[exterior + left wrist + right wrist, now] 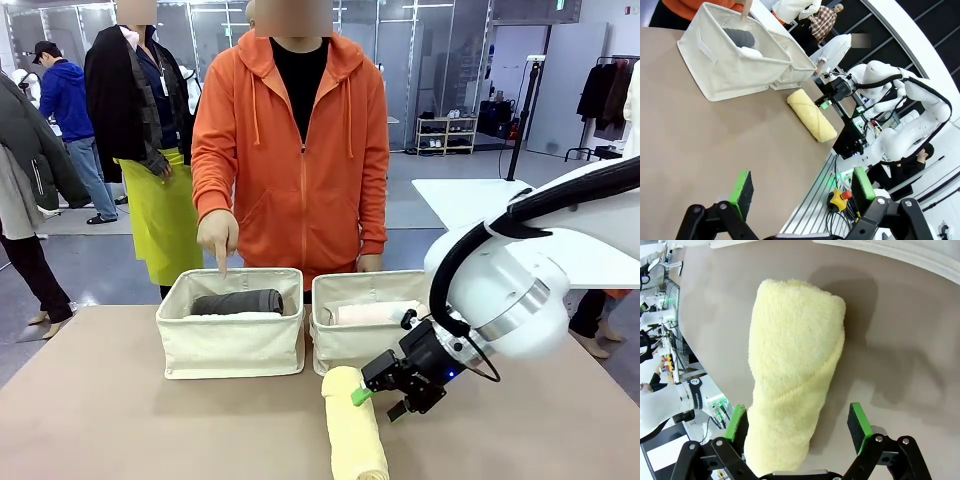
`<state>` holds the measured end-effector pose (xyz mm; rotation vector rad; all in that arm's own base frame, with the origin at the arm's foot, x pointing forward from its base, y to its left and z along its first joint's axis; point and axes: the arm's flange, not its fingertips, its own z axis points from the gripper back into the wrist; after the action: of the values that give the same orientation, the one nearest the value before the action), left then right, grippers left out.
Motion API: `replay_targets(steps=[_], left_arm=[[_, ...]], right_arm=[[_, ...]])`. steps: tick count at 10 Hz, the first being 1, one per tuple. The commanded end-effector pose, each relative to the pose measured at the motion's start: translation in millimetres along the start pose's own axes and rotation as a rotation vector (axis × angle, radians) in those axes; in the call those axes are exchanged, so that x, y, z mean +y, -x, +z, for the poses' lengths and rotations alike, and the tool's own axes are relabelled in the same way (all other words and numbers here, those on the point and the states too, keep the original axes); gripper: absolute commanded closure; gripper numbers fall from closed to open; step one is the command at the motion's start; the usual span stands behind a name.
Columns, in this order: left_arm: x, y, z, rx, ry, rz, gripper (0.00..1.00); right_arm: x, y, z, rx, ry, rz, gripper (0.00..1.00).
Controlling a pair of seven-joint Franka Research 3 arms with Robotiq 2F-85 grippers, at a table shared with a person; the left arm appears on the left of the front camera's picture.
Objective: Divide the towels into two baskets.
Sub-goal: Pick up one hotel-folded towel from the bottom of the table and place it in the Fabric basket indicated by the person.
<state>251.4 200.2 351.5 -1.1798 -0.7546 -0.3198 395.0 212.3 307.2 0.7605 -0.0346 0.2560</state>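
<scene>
**R fingers straddling yellow roll, nothing gripped yet**

Fingers of the right gripper (380,396) stand wide open w/ nothing held; in the right wrist view the two green pads sit either side of the near end of the pale yellow rolled terry towel (792,380), one pad touching or just beside its edge, the other apart from it over bare bench. Left gripper (802,190) fingers also wide open, empty, hovering over bare tan bench (120,420) well apart from the roll.

Yellow roll lies on the bench just near of the right cream canvas basket (345,340), long axis running near–far, slightly slanted. So the fingers span it across its width, which looks like the right approach for a pinch. R arm is clearly nearer; L arm far off to the left.

Left cream canvas basket (230,345) holds the dark grey towel roll (238,301) on top of a white one (751,51); the person's hand (217,235) points down at its far rim. Right basket shows a pale pink roll (372,313). Likely next: close on yellow, lift, drop into right basket.
</scene>
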Motion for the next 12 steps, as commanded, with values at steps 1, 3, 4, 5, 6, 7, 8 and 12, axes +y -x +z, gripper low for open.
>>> replay_targets(steps=[1, 3, 4, 5, 6, 7, 8, 12], left_arm=[[-3.1, -1.1, 2.2, -0.01, 0.001, 0.0, 0.0], [-3.1, -1.1, 2.2, -0.01, 0.001, 0.0, 0.0], [-3.1, -1.1, 2.2, -0.01, 0.001, 0.0, 0.0], [-3.1, -1.1, 2.2, -0.01, 0.001, 0.0, 0.0], [-3.1, -1.1, 2.2, -0.01, 0.001, 0.0, 0.0], [-3.1, -1.1, 2.2, -0.01, 0.001, 0.0, 0.0], [-3.1, -1.1, 2.2, -0.01, 0.001, 0.0, 0.0], [-3.1, -1.1, 2.2, -0.01, 0.001, 0.0, 0.0]], right_arm=[[8.5, -8.5, -16.2, 0.026, 0.03, -0.008, 0.0], [13.8, -9.0, -25.5, 0.042, 0.027, 0.006, 0.0], [14.8, -9.4, -31.8, 0.06, 0.039, 0.007, 0.0], [16.7, -10.5, -38.0, 0.078, 0.044, 0.013, 0.0], [19.3, -11.4, -43.0, 0.094, 0.043, 0.021, 0.0], [20.9, -11.4, -44.5, 0.101, 0.042, 0.042, 0.0], [21.1, -10.9, -44.4, 0.1, 0.012, 0.066, 0.12], [21.6, -10.1, -41.4, 0.091, -0.005, 0.083, 0.52]])
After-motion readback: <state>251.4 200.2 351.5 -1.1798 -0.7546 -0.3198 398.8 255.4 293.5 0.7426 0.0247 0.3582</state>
